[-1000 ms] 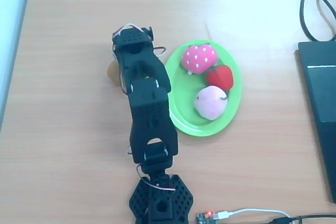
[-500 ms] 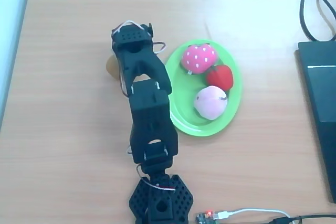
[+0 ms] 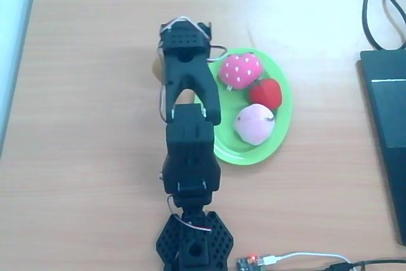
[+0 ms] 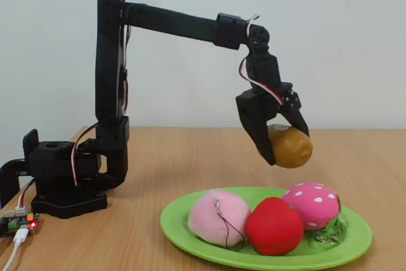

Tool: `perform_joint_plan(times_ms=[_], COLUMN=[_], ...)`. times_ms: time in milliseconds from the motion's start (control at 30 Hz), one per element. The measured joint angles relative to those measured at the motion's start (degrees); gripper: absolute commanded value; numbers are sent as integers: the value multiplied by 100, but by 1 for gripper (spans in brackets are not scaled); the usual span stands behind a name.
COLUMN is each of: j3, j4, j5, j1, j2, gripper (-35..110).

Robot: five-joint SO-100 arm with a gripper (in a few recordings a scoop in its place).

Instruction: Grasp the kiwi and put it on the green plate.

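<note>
Kiwi [image 4: 291, 147] is clamped in the gripper [image 4: 279, 139], hanging in the air above the table, just off the green plate [image 4: 190, 236] with three toy fruits

Glossy plastic green plate [image 4: 190, 233], wood-grain table [image 4: 355, 157]

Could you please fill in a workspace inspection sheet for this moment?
Surface: light wooden table, bare apart from the items below.
Job's things: kiwi held in the air above the table; green plate flat on the table.
Clutter: pink strawberry toy, red fruit toy and pale peach toy, all on the plate.
Tool: tool shut on the kiwi, raised beside the plate.
Cables: white cable to a small board near the arm base; black cables at the right edge.
Surroundings: dark flat device on the right; plain white wall behind.
</note>
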Motion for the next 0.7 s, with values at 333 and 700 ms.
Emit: perform_joint_plan(times_ms=[333,700], j3=[668,1863], j4=[237,457], j5=[-158,-501], j1=[642,958], j2=[677,1696], gripper=[30,30])
